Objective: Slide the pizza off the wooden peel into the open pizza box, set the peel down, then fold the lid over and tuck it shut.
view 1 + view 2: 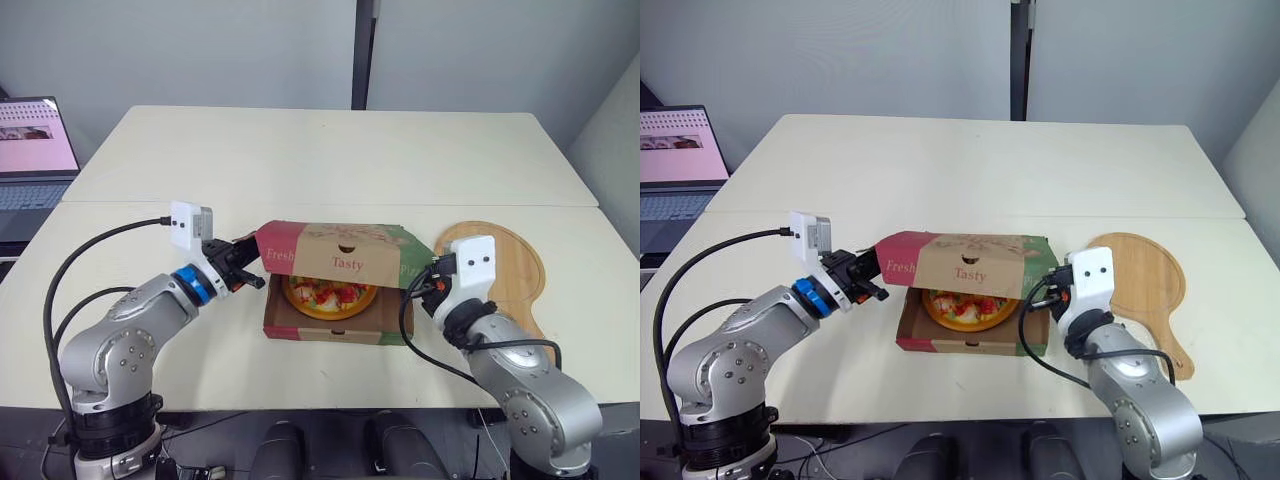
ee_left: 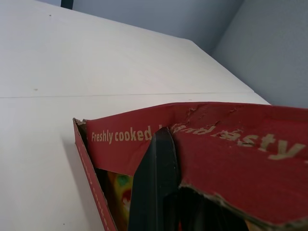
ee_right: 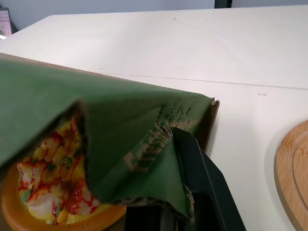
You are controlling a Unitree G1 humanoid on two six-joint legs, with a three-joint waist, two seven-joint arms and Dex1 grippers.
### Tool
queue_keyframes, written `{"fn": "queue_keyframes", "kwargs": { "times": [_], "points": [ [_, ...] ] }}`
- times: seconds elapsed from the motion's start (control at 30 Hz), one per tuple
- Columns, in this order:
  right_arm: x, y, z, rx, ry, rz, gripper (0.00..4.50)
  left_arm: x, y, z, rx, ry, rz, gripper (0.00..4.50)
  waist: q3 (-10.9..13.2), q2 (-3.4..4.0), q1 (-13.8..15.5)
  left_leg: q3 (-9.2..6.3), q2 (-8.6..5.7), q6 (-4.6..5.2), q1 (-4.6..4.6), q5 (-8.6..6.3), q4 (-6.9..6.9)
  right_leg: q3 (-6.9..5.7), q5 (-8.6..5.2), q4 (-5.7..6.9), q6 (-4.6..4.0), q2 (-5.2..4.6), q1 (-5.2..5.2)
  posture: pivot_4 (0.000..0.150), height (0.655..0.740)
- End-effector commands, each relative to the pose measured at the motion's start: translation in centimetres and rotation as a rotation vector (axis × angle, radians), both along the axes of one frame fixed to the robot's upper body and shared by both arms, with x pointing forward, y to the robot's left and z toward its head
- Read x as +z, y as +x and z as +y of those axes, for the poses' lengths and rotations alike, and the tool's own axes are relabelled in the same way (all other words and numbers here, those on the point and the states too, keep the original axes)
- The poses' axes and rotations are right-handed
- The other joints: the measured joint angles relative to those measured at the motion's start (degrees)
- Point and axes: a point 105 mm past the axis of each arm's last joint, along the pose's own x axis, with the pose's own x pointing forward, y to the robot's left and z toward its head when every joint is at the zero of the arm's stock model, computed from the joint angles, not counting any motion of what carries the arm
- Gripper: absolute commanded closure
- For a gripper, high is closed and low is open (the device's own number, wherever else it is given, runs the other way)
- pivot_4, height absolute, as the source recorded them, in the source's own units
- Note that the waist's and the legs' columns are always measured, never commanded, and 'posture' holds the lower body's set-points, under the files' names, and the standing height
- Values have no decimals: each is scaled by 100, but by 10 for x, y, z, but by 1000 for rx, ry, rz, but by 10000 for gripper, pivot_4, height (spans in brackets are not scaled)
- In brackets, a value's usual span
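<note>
The pizza box (image 1: 335, 327) sits mid-table with the pizza (image 1: 330, 296) inside. Its printed lid (image 1: 340, 255) hangs half folded over the pizza, front edge raised. My left gripper (image 1: 245, 268) pinches the lid's red side flap (image 2: 231, 154); one black finger (image 2: 156, 178) lies on the flap's outside, the other is hidden beneath it. At the other end my right gripper (image 1: 418, 285) is shut on the green side flap (image 3: 96, 125), one finger (image 3: 204, 180) showing by the flap's torn edge. The wooden peel (image 1: 510, 270) lies flat on the table right of the box.
A laptop (image 1: 35, 150) stands open off the table's far left corner. A seam (image 1: 330, 204) crosses the table behind the box. The peel's handle (image 1: 1165, 350) points toward the front edge beside my right arm.
</note>
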Motion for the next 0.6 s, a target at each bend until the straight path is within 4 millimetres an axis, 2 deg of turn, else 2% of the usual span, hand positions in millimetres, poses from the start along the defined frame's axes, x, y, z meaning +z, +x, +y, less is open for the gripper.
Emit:
{"fn": "queue_keyframes", "kwargs": {
  "times": [0.03, 0.27, 0.33, 0.5, 0.57, 0.6],
  "points": [
    [-3, -4, -2, 14, 42, 9, 35578, 0, -4, -8, -44, 21, -8, 45000, 1, 1, 12, -1, 0, 0, -1, 0, 0, 0, 0, -1, 0, 0, 0, 1500, 7316],
    [-10, -25, -8, 105, 54, 47, 11107, -1, -3, -9, -49, 46, -28, 45000, 1, 1, 91, 1, -3, 0, -9, -1, -3, -2, -1, -20, 0, -5, 1, 1500, 7316],
    [-7, -33, -13, 157, 80, 46, 11107, -2, -4, -10, -54, 52, -31, 45000, 1, 1, 96, 1, -3, 0, -9, -1, -4, -2, -1, -21, 0, -5, 1, 1500, 7316],
    [-5, -49, -42, 279, 47, 95, 11107, -4, -5, -11, -59, 59, -31, 45000, 1, 1, 102, 2, -3, 1, -7, -1, 0, -3, 0, -29, 1, -5, 10, 1500, 7316],
    [-1, -48, -60, 286, 21, 108, 11107, -5, -4, -11, -60, 63, -31, 45000, 1, 0, 108, 1, -5, 1, -7, -1, -1, -4, 0, -31, 2, -5, 13, 1500, 7316],
    [1, -46, -69, 276, -8, 110, 12783, -5, -5, -11, -63, 67, -32, 45000, 1, 1, 111, 1, -4, 1, -5, -1, -1, -4, 0, -33, 2, -4, 15, 1500, 7316]
  ]
}}
